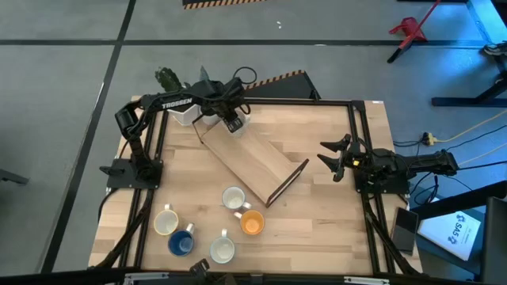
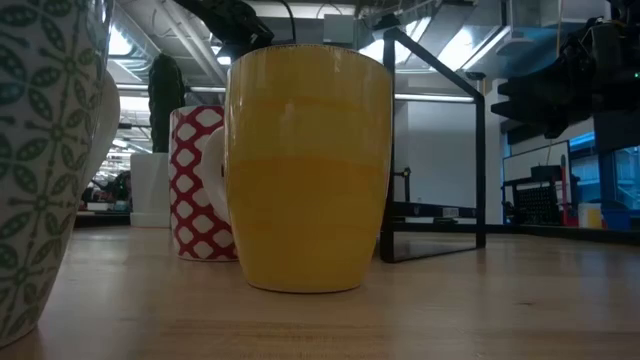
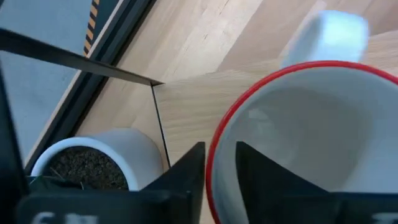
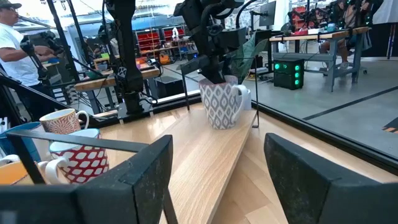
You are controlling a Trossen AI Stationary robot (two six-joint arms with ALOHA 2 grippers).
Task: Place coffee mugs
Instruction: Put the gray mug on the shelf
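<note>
A long wooden tray (image 1: 252,162) lies slantwise across the table. My left gripper (image 1: 230,121) is at the tray's far end, open around the wall of a mug (image 3: 311,124) with a red rim and a white inside; in the right wrist view this mug (image 4: 221,102) has a grey diamond pattern. Five more mugs stand on the table near its front edge: white (image 1: 233,198), orange (image 1: 252,224), cream (image 1: 165,222), blue (image 1: 181,243) and white (image 1: 223,251). In the low view a white mug with a green leaf pattern stands closest. My right gripper (image 1: 331,162) is open, off the tray's right end. My left gripper (image 3: 214,168) is open astride the mug's wall at the rim (image 3: 210,149), about a quarter turn round from the handle (image 3: 329,31). One finger (image 3: 267,177) is inside the mug and the other (image 3: 186,171) outside, coming from above. The mug is upright over the tray's far end; I cannot tell whether its base touches the wood.
White plant pots (image 1: 184,115) stand at the far left corner, one (image 3: 87,165) right beside the red-rimmed mug. The tray's right end has a black frame (image 1: 289,180). Black rails (image 1: 360,142) border the table. A person (image 4: 15,37) stands in the room beyond.
</note>
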